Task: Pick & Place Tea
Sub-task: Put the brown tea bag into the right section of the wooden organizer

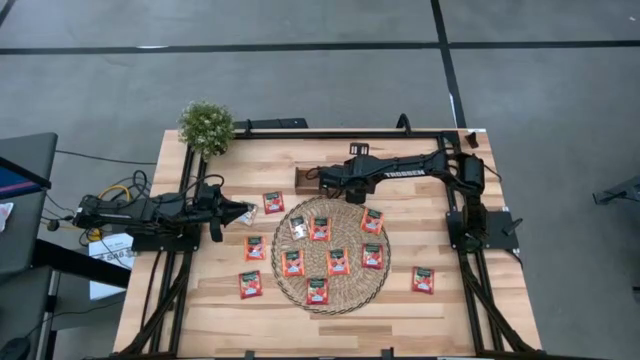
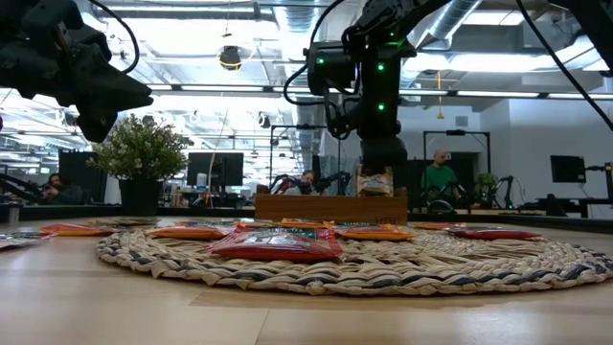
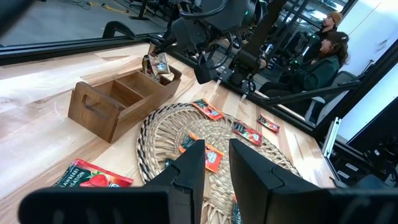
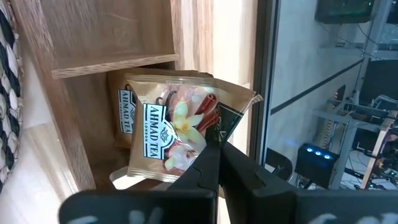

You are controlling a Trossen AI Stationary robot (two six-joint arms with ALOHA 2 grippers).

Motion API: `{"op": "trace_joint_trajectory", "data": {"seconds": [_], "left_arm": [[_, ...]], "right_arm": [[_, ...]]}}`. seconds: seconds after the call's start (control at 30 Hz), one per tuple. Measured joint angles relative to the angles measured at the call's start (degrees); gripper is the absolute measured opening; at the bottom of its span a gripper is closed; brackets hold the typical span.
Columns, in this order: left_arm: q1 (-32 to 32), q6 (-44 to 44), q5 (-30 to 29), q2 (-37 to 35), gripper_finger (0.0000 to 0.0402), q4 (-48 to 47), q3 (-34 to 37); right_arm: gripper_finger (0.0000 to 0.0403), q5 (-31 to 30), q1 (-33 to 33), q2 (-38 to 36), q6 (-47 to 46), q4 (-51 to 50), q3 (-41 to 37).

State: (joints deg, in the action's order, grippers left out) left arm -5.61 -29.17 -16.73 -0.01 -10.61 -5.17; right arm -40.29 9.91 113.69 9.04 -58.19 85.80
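Observation:
Several red-orange tea sachets and one pale one lie flat on the round straw mat. More red ones lie on the bare table. My right gripper stands over the brown wooden tray at the mat's far side, shut on a beige sachet. Another beige sachet sits in the compartment behind it. My left gripper hangs open above the table left of the mat, its fingers holding nothing. My right gripper pinches the beige sachet between its two fingers at the edge nearest them. The fingers come from above, pointing down into the tray. The sachet hangs below them, upright, its lower part inside a tray compartment; whether it touches the bottom is hidden.
A small potted plant stands at the table's far left corner. The tray's dividers bound the compartments. A pale sachet lies close under my left gripper. People sit beyond the table. Bare wood shows along the near edge.

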Motion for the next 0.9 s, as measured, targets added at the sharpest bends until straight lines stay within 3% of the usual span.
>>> {"op": "trace_joint_trajectory", "data": {"seconds": [0.27,0.63,0.9], "left_arm": [[0.0,0.0,-0.01,0.0,0.0065,0.0,0.02],[0.01,0.0,-0.01,0.0,0.0065,0.0,0.01],[0.02,0.0,-0.02,0.0,0.0065,0.0,0.02]], "right_arm": [[0.0005,-0.01,-0.02,0.0,-0.02,-0.04,0.0],[0.007,-0.02,-0.02,0.0,-0.02,-0.07,0.0],[0.0082,-0.05,0.0,0.0,-0.02,-0.07,0.0]]}}
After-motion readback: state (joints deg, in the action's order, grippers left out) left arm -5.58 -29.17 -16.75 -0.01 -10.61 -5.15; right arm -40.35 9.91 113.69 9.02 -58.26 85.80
